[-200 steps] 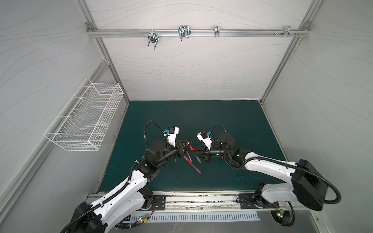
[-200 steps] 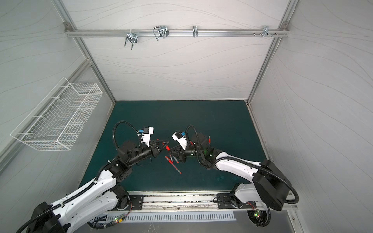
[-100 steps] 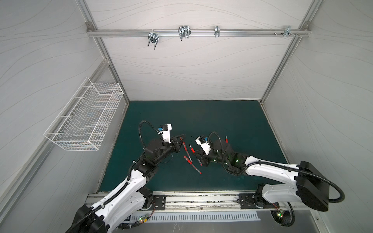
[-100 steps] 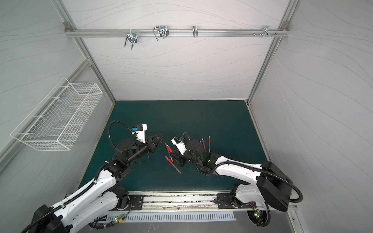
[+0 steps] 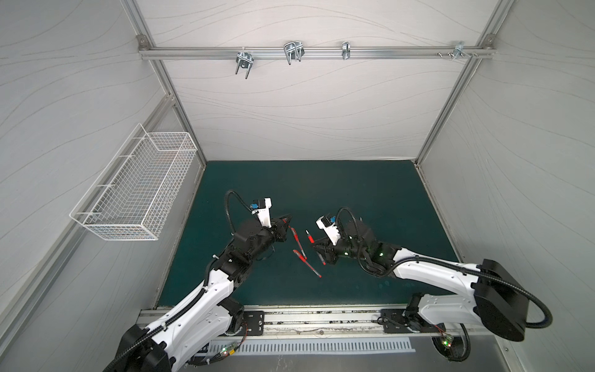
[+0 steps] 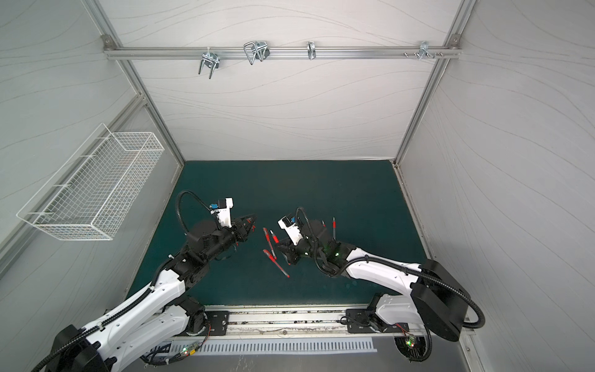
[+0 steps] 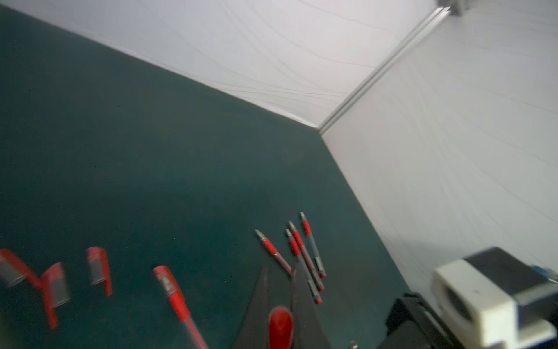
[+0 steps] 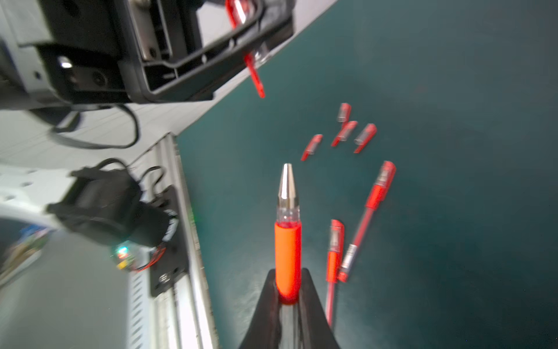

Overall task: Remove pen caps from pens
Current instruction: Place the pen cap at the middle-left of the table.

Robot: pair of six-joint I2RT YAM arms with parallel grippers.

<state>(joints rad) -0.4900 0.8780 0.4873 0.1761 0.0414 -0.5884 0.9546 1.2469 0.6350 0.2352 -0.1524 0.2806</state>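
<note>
The two arms had been drawn apart over the middle of the dark green, finely grained table (image 5: 354,193), where a second before the grippers had met tip to tip. From this the cap was judged freshly pulled off. The right gripper (image 8: 288,273) was clamped on the bared pen (image 8: 287,241), with its orange-red sleeve and shiny metal cone exposed. The left gripper (image 7: 279,281) was closed on the glossy red cap (image 7: 280,326). Slim capped pens (image 5: 299,254) were left between the grippers, and short clipped loose caps (image 8: 344,130) lay nearby.
</note>
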